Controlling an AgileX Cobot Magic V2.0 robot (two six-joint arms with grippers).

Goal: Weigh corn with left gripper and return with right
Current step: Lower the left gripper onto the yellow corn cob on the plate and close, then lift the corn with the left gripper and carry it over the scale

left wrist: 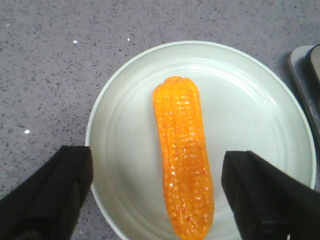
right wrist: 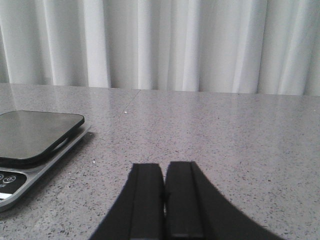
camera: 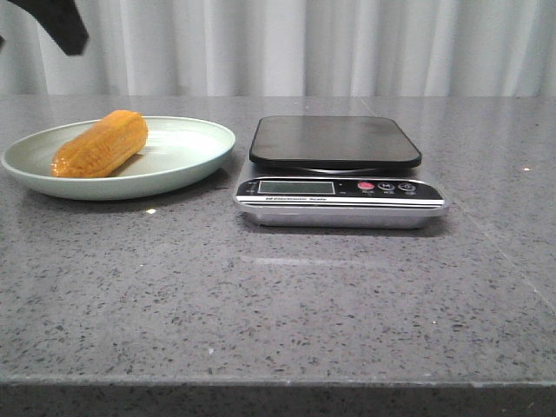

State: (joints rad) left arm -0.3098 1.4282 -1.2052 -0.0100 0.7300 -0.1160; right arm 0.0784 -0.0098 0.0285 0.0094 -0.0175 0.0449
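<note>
The corn, an orange-yellow cob, lies on a pale green plate at the left of the table. In the left wrist view the corn lies lengthwise on the plate. My left gripper is open and hangs above the plate, one finger on each side of the cob, not touching it. Only a dark part of the left arm shows at the top left of the front view. The scale stands to the right of the plate with nothing on its platform. My right gripper is shut and empty, low over the table to the right of the scale.
White curtains hang behind the grey speckled table. The scale's edge shows beside the plate in the left wrist view.
</note>
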